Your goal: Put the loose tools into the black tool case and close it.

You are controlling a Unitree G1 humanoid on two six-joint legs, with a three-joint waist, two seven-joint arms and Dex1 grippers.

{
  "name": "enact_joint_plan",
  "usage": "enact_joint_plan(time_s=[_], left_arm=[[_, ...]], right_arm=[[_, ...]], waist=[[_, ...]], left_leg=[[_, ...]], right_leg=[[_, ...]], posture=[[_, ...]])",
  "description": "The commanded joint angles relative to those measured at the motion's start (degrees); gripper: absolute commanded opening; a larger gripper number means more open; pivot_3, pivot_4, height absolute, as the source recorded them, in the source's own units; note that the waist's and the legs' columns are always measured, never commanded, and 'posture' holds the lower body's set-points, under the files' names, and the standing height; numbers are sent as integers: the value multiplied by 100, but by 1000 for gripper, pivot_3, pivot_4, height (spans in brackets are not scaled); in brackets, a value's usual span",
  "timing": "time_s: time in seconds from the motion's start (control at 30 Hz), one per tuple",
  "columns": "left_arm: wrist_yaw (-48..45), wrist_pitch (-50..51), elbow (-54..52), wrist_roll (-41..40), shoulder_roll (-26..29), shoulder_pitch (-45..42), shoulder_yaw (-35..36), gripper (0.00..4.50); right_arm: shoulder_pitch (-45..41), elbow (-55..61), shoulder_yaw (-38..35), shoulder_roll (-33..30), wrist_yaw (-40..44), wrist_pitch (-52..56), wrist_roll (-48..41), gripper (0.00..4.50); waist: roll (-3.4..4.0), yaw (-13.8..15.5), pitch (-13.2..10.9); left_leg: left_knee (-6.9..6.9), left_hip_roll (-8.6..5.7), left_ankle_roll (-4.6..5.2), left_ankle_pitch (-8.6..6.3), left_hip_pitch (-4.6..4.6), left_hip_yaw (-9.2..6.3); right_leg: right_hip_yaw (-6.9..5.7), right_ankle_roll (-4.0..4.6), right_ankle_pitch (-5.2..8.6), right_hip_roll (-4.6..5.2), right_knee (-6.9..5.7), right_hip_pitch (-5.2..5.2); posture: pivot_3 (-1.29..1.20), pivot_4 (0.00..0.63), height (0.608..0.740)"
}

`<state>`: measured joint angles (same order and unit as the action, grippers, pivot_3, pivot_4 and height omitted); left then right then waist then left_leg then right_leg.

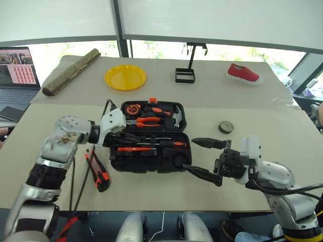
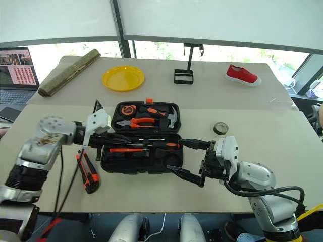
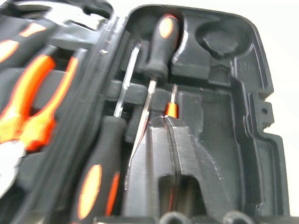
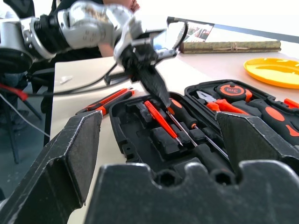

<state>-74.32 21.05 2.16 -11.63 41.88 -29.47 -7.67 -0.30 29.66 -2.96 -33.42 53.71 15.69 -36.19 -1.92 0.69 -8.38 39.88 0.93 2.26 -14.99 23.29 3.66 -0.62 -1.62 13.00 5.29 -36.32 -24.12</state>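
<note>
The black tool case lies open in front of me. Its near half holds two screwdrivers and the slim orange tester pen. My left gripper is shut, tips down over that half, just above the pen, with nothing visibly gripped. At the case's right end my right gripper stands wide open and empty, pointing left. The orange-black utility knife lies on the table left of the case. To the case's right, beyond my right gripper, sits the dark tape roll.
Pliers and a hammer fill the case's far half. Further back are a yellow plate, a black wire stand, a red shoe and a rolled mat. A laptop stands at the far left.
</note>
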Motion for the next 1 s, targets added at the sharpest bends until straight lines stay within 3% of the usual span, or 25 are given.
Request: enact_joint_plan(time_s=[0.03, 0.73, 1.0], left_arm=[[462, -406, 192, -2, -295, 53, 155, 59], [574, -562, 515, 259, -21, 874, -149, 59], [992, -881, 295, -205, -301, 893, 434, 59]], right_arm=[[33, 50, -165, 35, -24, -188, -16, 4500], [23, -7, -192, 83, -98, -235, -33, 4500], [-5, -12, -157, 134, -100, -276, -51, 4500]], waist=[[0, 6, 0], [11, -18, 9], [19, -8, 13]], left_leg=[[0, 0, 0, 0, -1, 0], [-6, 4, 1, -1, -28, 0], [-16, 8, 2, -4, -95, 0]], right_leg=[[0, 0, 0, 0, 0, 1], [3, 0, -1, 2, -2, 21], [0, 1, 1, 4, 16, 94]], posture=[[0, 150, 740], [0, 150, 740], [0, 150, 740]])
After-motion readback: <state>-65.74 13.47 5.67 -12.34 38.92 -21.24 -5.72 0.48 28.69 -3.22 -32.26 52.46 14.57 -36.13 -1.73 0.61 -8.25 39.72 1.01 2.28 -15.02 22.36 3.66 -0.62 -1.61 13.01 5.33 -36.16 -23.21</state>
